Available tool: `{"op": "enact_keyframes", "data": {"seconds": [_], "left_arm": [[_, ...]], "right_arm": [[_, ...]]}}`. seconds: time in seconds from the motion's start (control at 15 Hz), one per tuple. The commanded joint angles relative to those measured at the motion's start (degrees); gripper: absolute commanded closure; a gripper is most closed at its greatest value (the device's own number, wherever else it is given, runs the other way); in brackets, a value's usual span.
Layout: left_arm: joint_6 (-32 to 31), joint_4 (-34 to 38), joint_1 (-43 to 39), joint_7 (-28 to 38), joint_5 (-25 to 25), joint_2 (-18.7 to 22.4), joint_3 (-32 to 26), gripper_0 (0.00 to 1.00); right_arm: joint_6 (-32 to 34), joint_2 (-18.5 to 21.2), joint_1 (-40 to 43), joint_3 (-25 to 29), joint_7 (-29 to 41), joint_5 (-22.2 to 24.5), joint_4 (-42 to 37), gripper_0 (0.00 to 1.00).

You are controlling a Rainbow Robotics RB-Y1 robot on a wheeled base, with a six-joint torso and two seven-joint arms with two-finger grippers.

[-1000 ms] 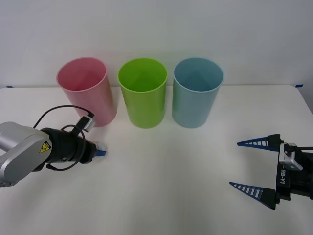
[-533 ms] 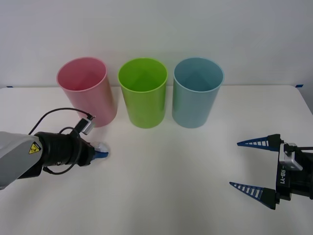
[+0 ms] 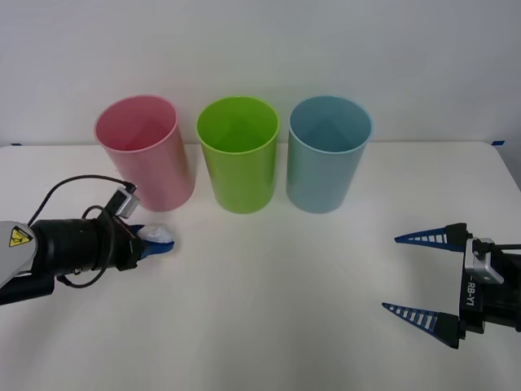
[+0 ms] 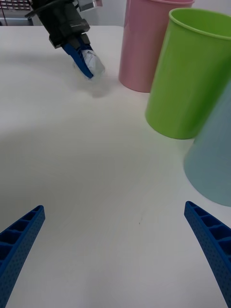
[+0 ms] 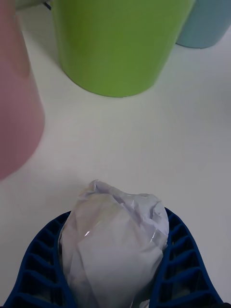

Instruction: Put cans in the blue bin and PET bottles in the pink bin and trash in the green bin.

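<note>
Item: trash, crumpled clear film, clamped between the blue fingers of my left end effector, low over the surface.
Destination: green bin, ahead and right of it, past the pink bin.
Method: lift above the rim, centre, then release.
Idle: right end effector, spread wide.
Writing: "RB-Y1".

Crinkly glossy film trash, ribbed fingers

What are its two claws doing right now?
Left gripper: closed on the trash, near the pink bin.
Right gripper: open, holding nothing.
</note>
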State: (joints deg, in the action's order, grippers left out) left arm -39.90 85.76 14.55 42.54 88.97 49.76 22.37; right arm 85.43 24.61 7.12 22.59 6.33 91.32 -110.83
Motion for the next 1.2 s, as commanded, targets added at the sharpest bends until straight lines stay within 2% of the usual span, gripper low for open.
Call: {"op": "enact_keyframes", "data": {"seconds": [0.07,0.2,0.33,0.6,0.87,1.2], "left_arm": [[-0.1,0.0,-1.5,-11.0,-10.7,0.3,-1.6,1.00],[-1.1,0.0,-3.1,-18.1,-16.3,0.3,-4.3,1.00],[-5.5,0.1,-4.4,-25.8,-26.5,0.3,-6.4,1.00],[-7.7,3.0,-6.7,-36.1,-38.3,0.3,-10.2,1.00],[-7.1,7.8,-8.4,-36.3,-43.4,0.3,-13.7,1.00],[2.6,15.6,-8.3,-35.0,-45.6,1.0,-15.9,1.00]], "right_arm": [[0.0,0.0,0.0,0.0,0.0,0.0,0.0,0.00],[0.0,0.0,0.0,0.0,0.0,0.0,0.0,0.00],[0.0,0.0,0.0,0.0,0.0,0.0,0.0,0.00],[0.0,0.0,0.0,0.0,0.0,0.0,0.0,0.00],[0.0,0.0,0.0,0.0,0.0,0.0,0.0,0.00],[0.0,0.0,0.0,0.0,0.0,0.0,0.0,0.00]]}}
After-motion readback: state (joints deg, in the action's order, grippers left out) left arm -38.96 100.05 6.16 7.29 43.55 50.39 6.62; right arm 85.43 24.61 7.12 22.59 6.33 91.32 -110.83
